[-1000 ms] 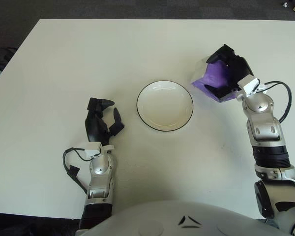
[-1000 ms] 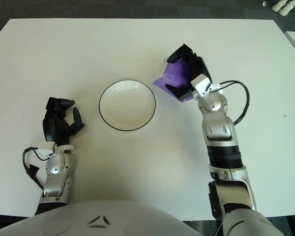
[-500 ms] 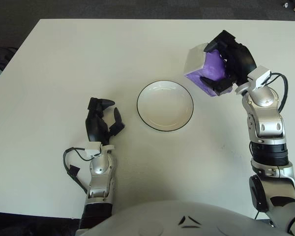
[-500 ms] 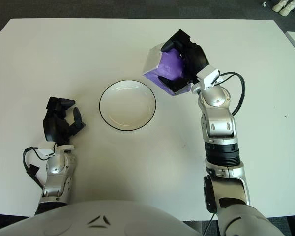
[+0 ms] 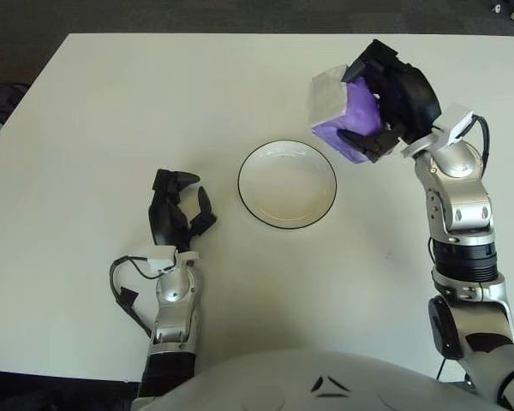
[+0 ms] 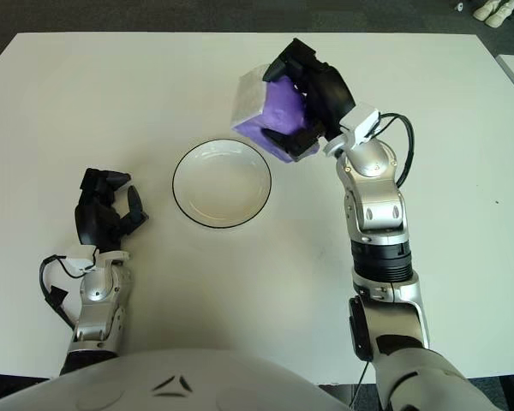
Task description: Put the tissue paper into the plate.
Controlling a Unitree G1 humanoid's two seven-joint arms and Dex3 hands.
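Since a second ago our right hand [image 5: 385,94] has lifted the tissue paper [image 5: 341,113] toward the plate [image 5: 287,183] — fingers clamped on it. We see the plate empty, the purple-and-white pack tilted; our left hand [image 5: 176,214] shows left of the plate — fingers loosely curled.

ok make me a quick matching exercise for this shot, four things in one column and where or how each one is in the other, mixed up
Things:
1. tissue paper pack
2. plate
3. left robot hand
4. right robot hand

States:
A. empty, on the white table, near its middle
B. raised, fingers closed around the purple pack
C. low on the left of the plate, holding nothing
D. held up in the air by the plate's far right rim

Pairs: 1-D, 2-A, 3-C, 4-B
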